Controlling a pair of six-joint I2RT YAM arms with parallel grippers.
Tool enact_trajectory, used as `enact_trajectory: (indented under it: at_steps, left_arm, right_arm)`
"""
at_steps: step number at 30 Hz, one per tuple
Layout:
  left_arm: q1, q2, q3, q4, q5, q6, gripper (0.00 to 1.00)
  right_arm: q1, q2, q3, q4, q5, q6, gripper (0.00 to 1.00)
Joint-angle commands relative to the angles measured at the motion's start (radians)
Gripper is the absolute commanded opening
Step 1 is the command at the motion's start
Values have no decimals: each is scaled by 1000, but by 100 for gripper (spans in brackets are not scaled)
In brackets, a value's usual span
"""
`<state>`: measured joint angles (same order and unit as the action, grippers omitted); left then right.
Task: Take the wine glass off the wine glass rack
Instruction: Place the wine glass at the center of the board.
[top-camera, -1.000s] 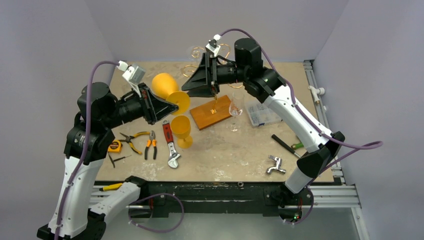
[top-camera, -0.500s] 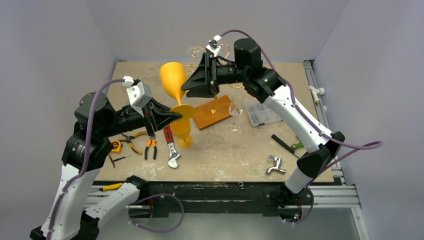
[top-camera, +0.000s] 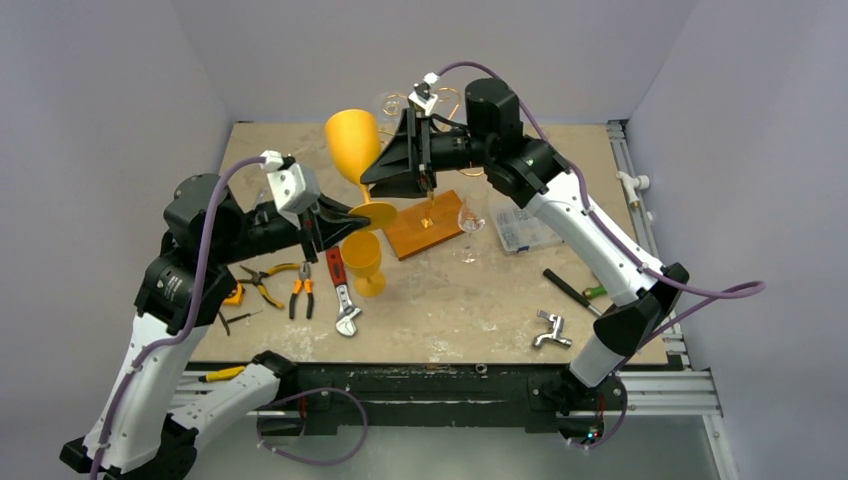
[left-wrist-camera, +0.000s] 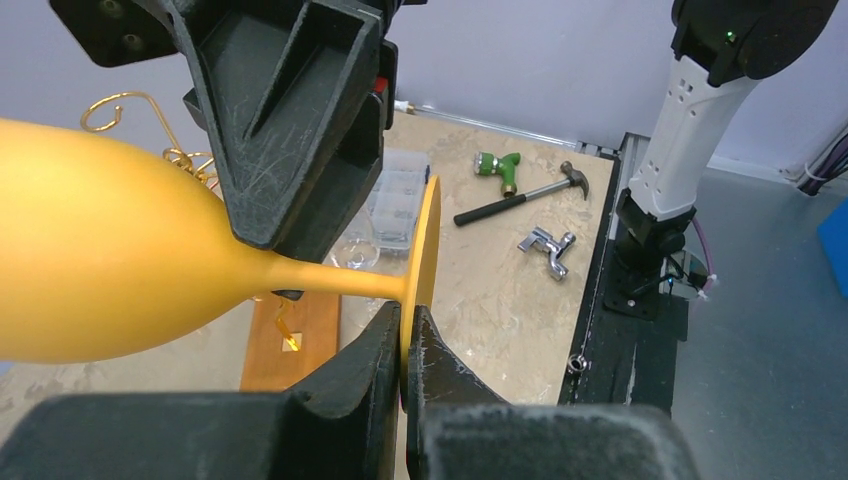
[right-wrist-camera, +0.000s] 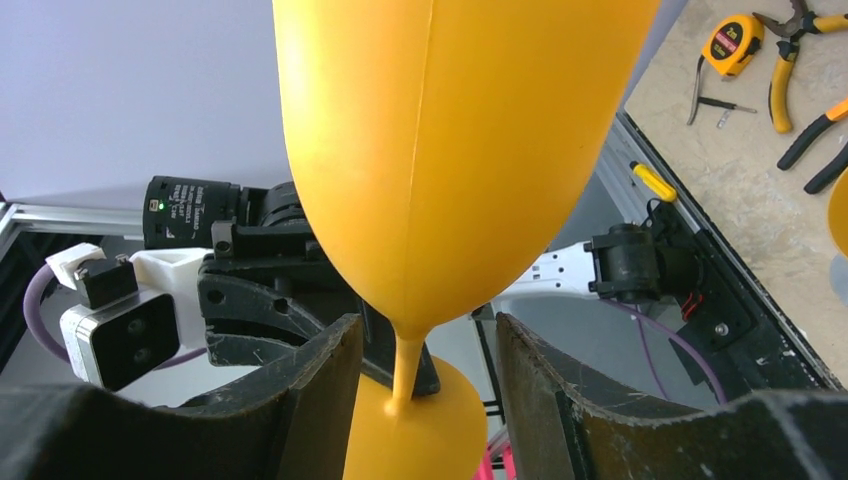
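An orange wine glass (top-camera: 352, 142) stands upright in the air, bowl on top. My left gripper (top-camera: 352, 216) is shut on the rim of its foot (left-wrist-camera: 425, 250). My right gripper (right-wrist-camera: 425, 372) is open, and the thin stem (right-wrist-camera: 405, 365) passes between its fingers (right-wrist-camera: 320, 390) without touching either. The wine glass rack shows as golden curls (top-camera: 396, 101) behind the right gripper, with a wooden base (top-camera: 425, 226) under it. In the left wrist view the bowl (left-wrist-camera: 100, 270) fills the left side and the base (left-wrist-camera: 290, 340) lies below it.
A second orange glass (top-camera: 365, 262) stands on the table below the held one. A clear glass (top-camera: 470, 220) stands by the base. Pliers (top-camera: 266, 276), a red wrench (top-camera: 340, 295) and a tape measure (top-camera: 232, 293) lie left; a plastic box (top-camera: 525, 228) and a metal tap (top-camera: 550, 330) lie right.
My left arm has swung the orange glass from a tilt to upright and carried it right, so its stem now sits between the right gripper's fingers. The right arm barely moved.
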<state>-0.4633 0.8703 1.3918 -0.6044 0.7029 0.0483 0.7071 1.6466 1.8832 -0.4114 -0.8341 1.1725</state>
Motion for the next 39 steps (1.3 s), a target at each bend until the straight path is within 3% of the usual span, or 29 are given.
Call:
enact_trajectory:
  at_steps: [1, 23, 27, 33, 34, 39]
  left_arm:
    - [-13, 17, 13, 77, -37, 30, 0]
    - [-27, 44, 9, 130, -58, -3, 0]
    - [-27, 49, 10, 128, -56, 3, 0]
    - [-26, 63, 31, 108, -57, 5, 0]
    - [-27, 65, 36, 102, -57, 5, 3]
    - [-26, 53, 42, 79, -56, 18, 42]
  right_arm:
    - [12, -22, 39, 61, -30, 29, 49]
    - [37, 8, 10, 224, 7, 104, 19]
    - [37, 10, 10, 225, 6, 105, 0]
    - [37, 4, 7, 244, 6, 102, 0]
    - [36, 2, 3, 247, 6, 102, 0]
    - [36, -3, 1, 257, 7, 98, 0]
